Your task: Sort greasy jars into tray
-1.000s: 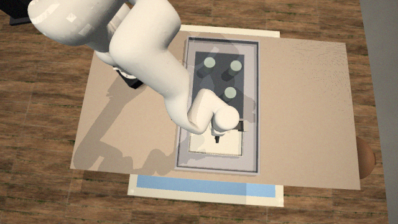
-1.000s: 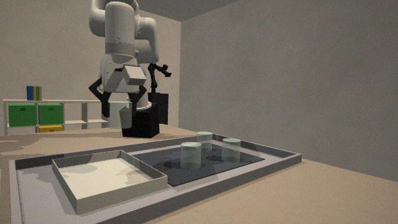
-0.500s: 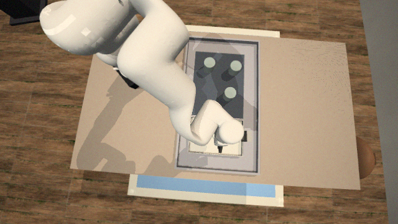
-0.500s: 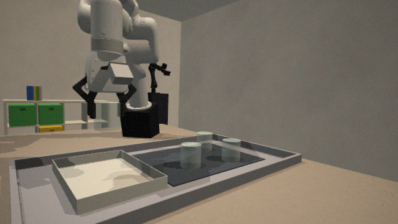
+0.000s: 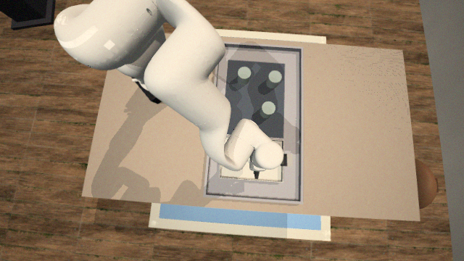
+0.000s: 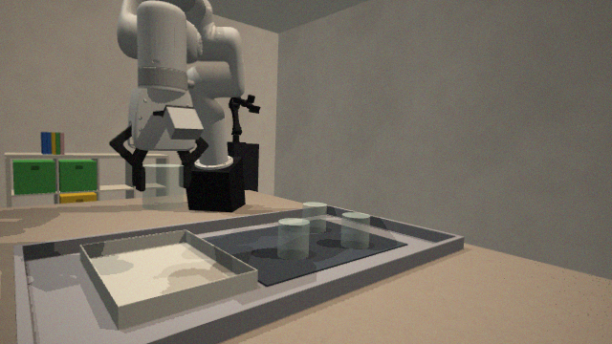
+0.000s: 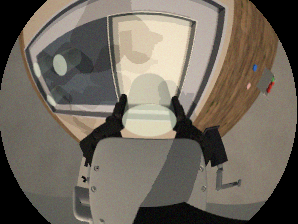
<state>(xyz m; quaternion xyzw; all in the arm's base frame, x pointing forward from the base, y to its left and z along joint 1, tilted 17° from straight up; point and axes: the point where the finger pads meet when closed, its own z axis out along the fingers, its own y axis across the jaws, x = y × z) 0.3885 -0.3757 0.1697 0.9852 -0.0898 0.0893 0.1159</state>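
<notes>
My gripper [image 6: 163, 182] [image 7: 149, 102] is shut on a glass jar [image 6: 163, 197] [image 7: 148, 90], mouth down, and holds it high above the cream tray [image 5: 269, 176] [image 6: 182, 296] [image 7: 174, 36]. In the top view the arm's wrist hides the held jar. Three more jars stand mouth down on the dark drying mat [image 5: 279, 127] [image 6: 382, 246]: one at the far left [image 5: 243, 73] [image 6: 315, 214], one at the far right [image 5: 275, 76] [image 6: 355, 230], and one nearest the tray [image 5: 268, 108] [image 6: 293, 237]. All of them [image 7: 60, 63] show in the wrist view.
Mat and tray lie on a rimmed steel table top [image 5: 254, 190] [image 6: 57, 287] set in a tan counter [image 5: 355, 127]. The arm's black base [image 6: 215, 188] stands behind. A shelf with green boxes [image 6: 33, 176] is far off.
</notes>
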